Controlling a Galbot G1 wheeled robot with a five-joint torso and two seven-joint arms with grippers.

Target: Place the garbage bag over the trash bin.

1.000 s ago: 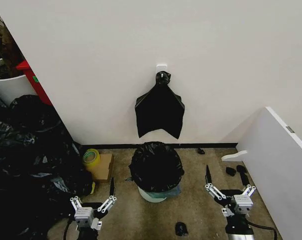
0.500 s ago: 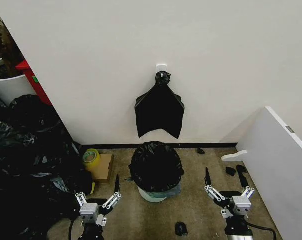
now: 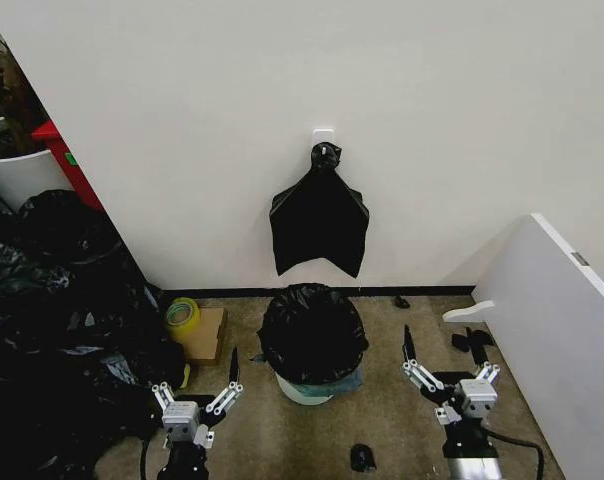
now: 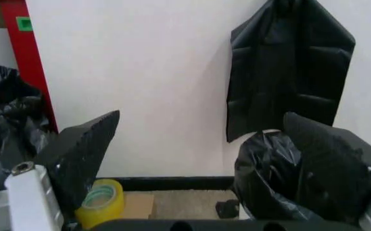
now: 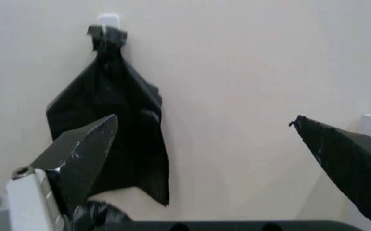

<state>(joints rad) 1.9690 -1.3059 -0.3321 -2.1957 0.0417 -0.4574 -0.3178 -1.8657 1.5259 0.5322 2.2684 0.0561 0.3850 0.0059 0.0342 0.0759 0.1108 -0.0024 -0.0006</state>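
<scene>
Draped over trash bin [image 3: 312, 385], garbage bag [image 3: 312, 330] between left gripper [image 3: 195, 385] and right gripper [image 3: 449, 370] — fingers spread, empty; thin, slippery, best pinched at hem.

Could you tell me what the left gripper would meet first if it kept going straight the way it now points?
Probably the floor or wall just left of the garbage bag; the left gripper points forward, open, and depth is unclear.
</scene>
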